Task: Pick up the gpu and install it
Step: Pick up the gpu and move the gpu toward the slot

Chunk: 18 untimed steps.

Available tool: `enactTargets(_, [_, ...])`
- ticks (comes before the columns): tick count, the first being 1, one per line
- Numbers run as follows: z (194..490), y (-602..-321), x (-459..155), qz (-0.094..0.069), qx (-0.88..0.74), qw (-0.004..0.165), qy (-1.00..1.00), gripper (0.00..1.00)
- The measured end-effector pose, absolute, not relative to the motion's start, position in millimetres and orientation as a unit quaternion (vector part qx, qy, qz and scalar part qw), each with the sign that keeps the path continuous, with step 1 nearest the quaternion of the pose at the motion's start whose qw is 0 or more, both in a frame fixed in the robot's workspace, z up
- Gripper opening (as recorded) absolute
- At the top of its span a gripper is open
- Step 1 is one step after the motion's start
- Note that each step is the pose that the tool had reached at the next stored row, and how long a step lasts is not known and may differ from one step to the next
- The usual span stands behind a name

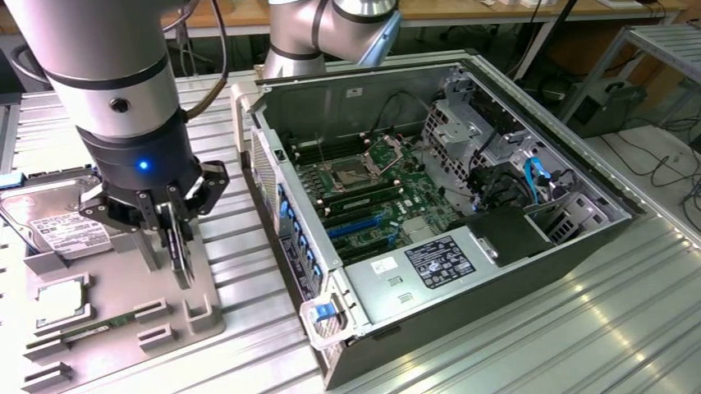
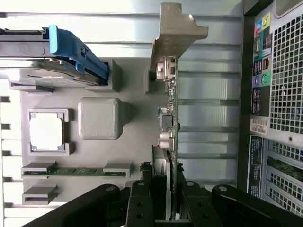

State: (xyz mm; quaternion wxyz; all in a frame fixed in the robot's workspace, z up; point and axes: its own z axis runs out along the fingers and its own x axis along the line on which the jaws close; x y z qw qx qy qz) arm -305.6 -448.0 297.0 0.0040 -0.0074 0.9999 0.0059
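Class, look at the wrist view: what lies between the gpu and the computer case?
Nothing but bare ribbed table. In the wrist view the stretch from the gpu to the case holds no object.

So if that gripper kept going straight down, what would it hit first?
Probably the grey tray, met by the lower edge of the gpu clamped in the gripper. The remaining gap is unclear.

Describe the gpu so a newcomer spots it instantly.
Start at the open black computer case; beside it on the exterior view's left lies a grey moulded parts tray. The gpu is the thin green card standing on edge there, clamped in the black gripper. Unlike the boxy silver hard drive and small memory stick, it carries a silver metal bracket.
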Motion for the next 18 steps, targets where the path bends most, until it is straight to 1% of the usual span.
enactTargets(18, [328.0, -447.9, -305.6, 0.006, -0.007, 0.004, 1.000, 0.28])
